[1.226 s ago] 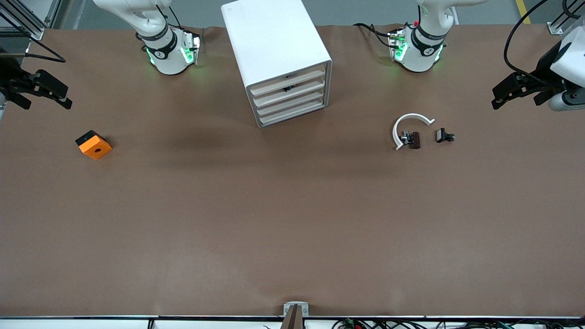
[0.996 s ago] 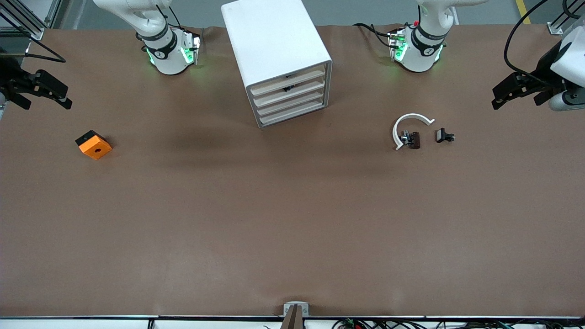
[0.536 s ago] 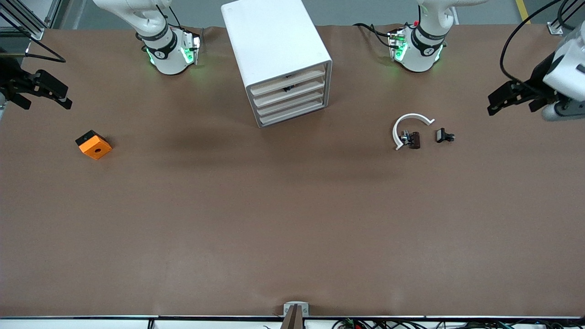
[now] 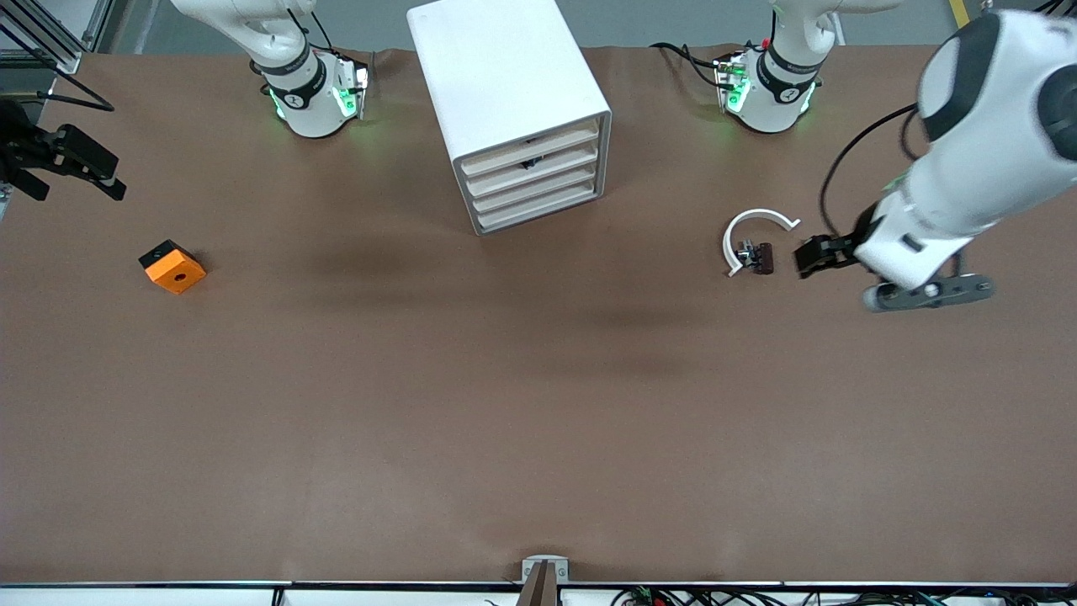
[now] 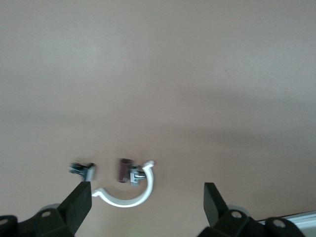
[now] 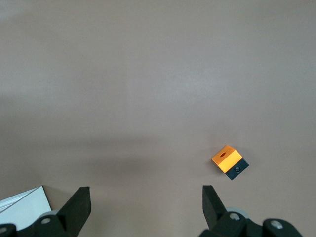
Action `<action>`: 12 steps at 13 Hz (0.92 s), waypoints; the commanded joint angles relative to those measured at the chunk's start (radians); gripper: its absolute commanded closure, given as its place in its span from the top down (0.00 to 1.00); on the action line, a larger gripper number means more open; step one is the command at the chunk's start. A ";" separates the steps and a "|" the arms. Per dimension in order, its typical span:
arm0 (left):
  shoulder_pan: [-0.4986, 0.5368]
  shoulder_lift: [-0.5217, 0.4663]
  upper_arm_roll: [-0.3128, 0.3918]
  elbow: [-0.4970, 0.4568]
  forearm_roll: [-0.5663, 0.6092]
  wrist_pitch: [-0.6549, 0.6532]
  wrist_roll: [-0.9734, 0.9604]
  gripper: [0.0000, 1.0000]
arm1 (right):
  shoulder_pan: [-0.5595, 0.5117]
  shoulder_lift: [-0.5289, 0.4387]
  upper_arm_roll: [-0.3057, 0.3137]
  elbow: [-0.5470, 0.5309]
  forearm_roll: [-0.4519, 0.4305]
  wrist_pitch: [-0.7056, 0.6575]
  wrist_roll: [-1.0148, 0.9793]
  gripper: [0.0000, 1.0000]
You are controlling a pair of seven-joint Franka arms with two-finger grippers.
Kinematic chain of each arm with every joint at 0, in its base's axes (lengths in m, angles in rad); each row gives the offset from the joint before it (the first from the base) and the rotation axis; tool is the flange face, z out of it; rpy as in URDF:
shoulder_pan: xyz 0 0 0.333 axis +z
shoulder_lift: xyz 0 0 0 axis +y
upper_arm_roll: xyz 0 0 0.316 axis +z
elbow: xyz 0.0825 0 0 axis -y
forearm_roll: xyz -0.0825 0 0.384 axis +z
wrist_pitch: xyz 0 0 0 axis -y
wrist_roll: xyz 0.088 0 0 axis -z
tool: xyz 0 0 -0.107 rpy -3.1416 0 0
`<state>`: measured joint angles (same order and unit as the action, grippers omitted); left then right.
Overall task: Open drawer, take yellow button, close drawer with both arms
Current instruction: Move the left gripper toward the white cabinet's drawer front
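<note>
- Front view: showing the white cabinet [image 4: 513, 109] standing between the two arm bases, all four drawers pushed in. Marking the drawer [image 4: 532, 152], second from the top, by a small dark spot at its rim; not showing the button in any view.
- Front view: placing the left gripper [image 4: 813, 256] high over the table just beside the white curved band [image 4: 750, 232] and its dark clip [image 4: 760, 257], toward the left arm's end. Hiding the spread of its fingers here.
- Front view: holding the right gripper [image 4: 61, 168] at the right arm's end of the table, waiting; orange cube [image 4: 172, 267] lying nearer to the camera.
- Left wrist view: presenting left gripper [image 5: 146, 203] with fingers spread wide, empty, over the band [image 5: 129, 194] and two small clips [image 5: 83, 169].
- Right wrist view: presenting right gripper [image 6: 144, 206] spread wide, empty, with the cube [image 6: 229, 162] on bare table and a cabinet corner [image 6: 22, 204] at the edge.
</note>
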<state>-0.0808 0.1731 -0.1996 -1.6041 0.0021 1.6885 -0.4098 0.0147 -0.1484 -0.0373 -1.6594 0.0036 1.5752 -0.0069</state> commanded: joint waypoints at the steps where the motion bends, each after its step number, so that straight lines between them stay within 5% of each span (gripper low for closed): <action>1: -0.059 0.078 -0.011 0.018 -0.011 0.016 -0.137 1.00 | 0.002 0.001 -0.003 0.018 -0.010 -0.006 0.019 1.00; 7: -0.235 0.195 -0.011 0.020 -0.020 0.068 -0.491 1.00 | -0.030 0.029 -0.010 0.049 0.022 -0.009 0.027 1.00; 12: -0.336 0.281 -0.012 0.013 -0.138 0.039 -1.259 1.00 | -0.018 0.085 -0.004 0.056 0.010 -0.003 0.010 1.00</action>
<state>-0.4001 0.4146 -0.2129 -1.6073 -0.0938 1.7486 -1.4181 -0.0020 -0.1003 -0.0456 -1.6387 0.0150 1.5804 0.0076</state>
